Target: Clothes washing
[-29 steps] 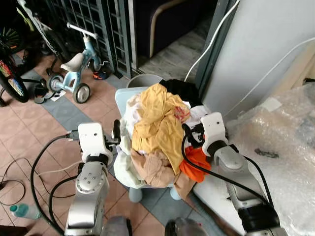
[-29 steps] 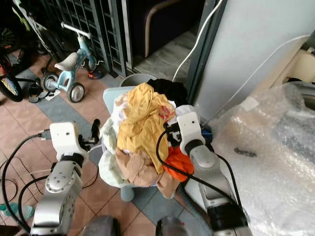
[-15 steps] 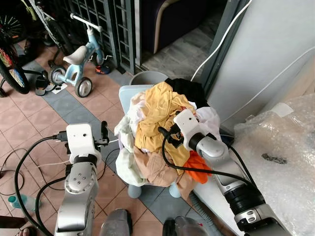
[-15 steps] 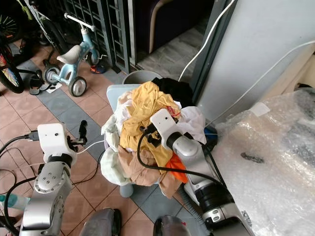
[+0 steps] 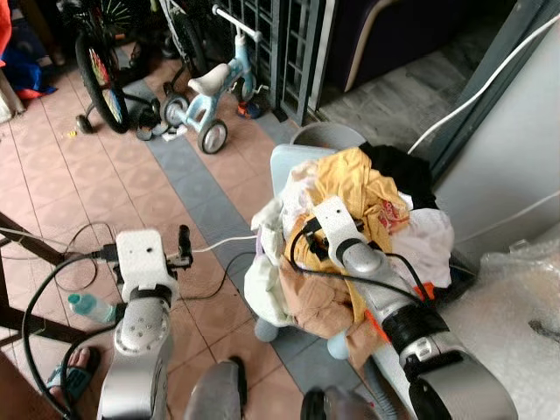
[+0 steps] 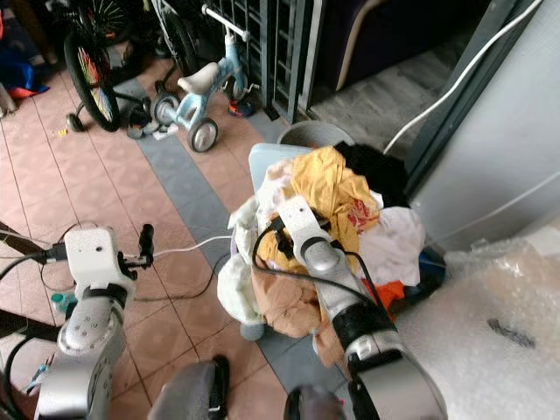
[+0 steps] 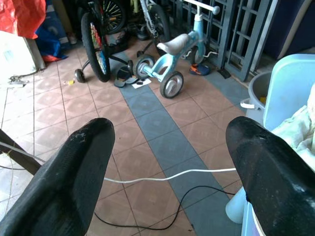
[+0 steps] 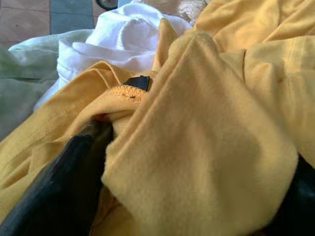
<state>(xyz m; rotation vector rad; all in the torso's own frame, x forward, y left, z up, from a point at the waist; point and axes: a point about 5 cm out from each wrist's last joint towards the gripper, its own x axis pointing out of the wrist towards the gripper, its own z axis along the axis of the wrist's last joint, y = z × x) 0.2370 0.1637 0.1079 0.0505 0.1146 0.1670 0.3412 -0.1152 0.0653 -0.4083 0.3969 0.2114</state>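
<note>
Right gripper [image 8: 197,162] now sunk in pile, fingers still open around yellow garment [image 5: 372,188]; grab underway. Left gripper [image 7: 172,162] idle, fingers apart.

A heap of crumpled clothes [image 5: 350,236], topped by a yellow garment [image 5: 363,188], overflows a pale-blue basket [image 5: 284,166].

Small light-blue child's tricycle [image 5: 206,101] standing beside a dark metal gate [image 5: 293,35], black bicycle wheel [image 5: 99,83] leaning nearby, thin white cable [image 7: 167,175] trailing across terracotta floor tiles [image 5: 52,188], clear plastic bottle [image 5: 90,307] lying on them, crinkled bubble wrap [image 6: 499,324] lying at right.
</note>
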